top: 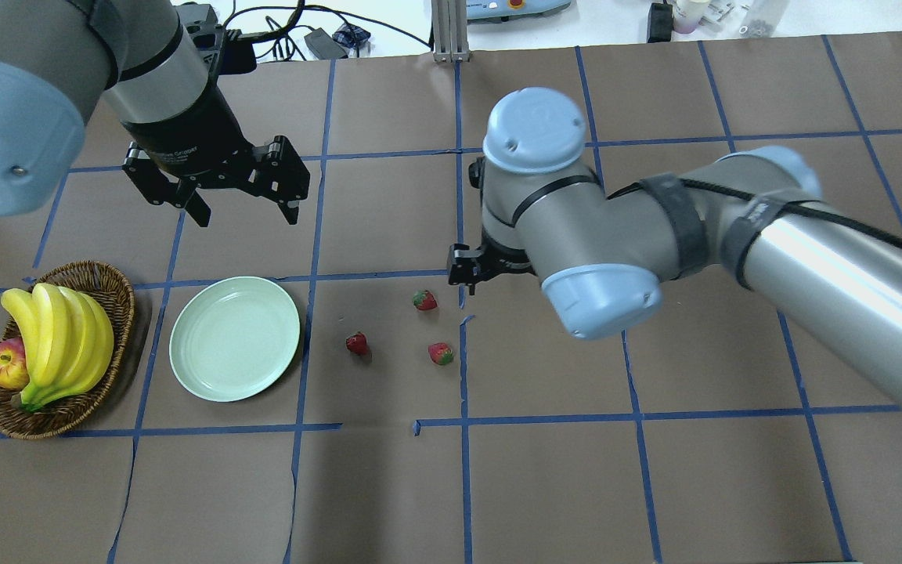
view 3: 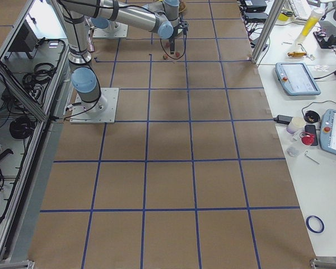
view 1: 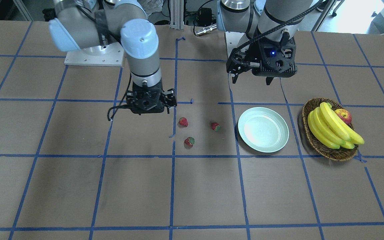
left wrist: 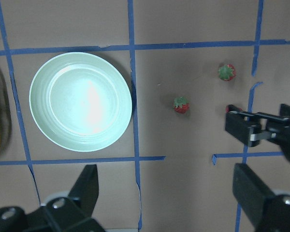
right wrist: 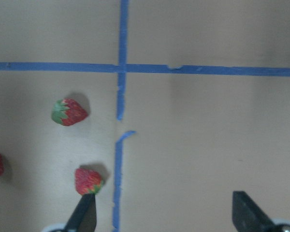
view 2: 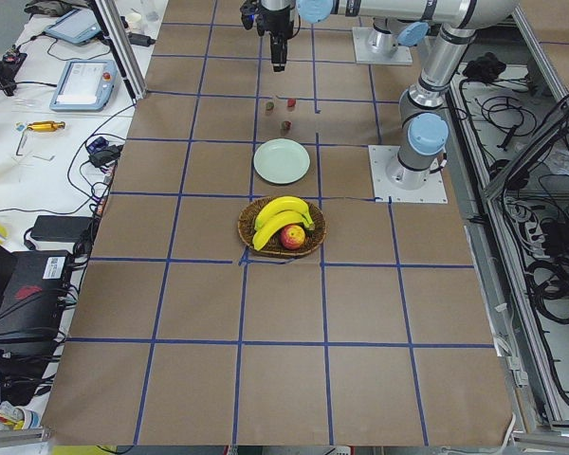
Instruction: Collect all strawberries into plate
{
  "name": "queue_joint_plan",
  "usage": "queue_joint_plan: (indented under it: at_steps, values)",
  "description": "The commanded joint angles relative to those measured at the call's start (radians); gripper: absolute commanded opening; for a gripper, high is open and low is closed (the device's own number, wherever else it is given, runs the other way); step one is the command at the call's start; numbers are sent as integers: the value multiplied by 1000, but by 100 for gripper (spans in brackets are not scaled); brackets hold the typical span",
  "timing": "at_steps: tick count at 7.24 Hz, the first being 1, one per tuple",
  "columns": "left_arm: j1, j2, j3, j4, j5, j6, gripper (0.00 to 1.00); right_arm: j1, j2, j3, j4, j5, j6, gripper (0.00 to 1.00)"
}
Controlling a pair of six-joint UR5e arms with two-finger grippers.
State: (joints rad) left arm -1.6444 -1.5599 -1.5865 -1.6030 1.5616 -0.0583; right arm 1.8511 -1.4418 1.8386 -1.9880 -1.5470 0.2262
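Three strawberries (top: pixel 356 343) (top: pixel 424 300) (top: pixel 441 354) lie loose on the brown table (top: pixel 545 486), and we see every one of them outside the plate (top: pixel 234 338). They form a small triangle near the middle of the table. One berry sits closest to the plate but clearly apart from its rim, and the other two lie further out beside a blue tape line.

Over to the right gripper (top: pixel 463 274): it hovers above the table just beside the cluster, on the side away from the plate. Its wrist camera shows us its jaws spread apart with nothing between them, and one dark fingertip (right wrist: pixel 84 215) shows at the frame's edge right next to a berry.

Now the left gripper (top: pixel 247 215): it hangs high in the air near the plate, touching nothing. Its jaws stand wide apart and empty, and its own camera looks straight down on the pale green plate and the berries.

On the plate's other side we spot a wicker basket (top: pixel 118 294) holding bananas (top: pixel 59 337) and an apple (top: pixel 6 364).
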Motion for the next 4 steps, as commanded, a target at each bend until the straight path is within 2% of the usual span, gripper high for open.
queue_joint_plan:
  at_steps: [1, 2, 3, 4]
  values:
    - [0, 0, -1, 0, 0, 0, 100, -160, -101, -158, 298, -13, -176, 100]
    - [0, 0, -1, 0, 0, 0, 100, -221, -101, -276, 437, -7, -235, 100]
    - [0, 0, -1, 0, 0, 0, 100, -271, -104, -350, 553, -7, -285, 100]
    - [0, 0, -1, 0, 0, 0, 100, -289, -106, -355, 566, -1, -298, 100]
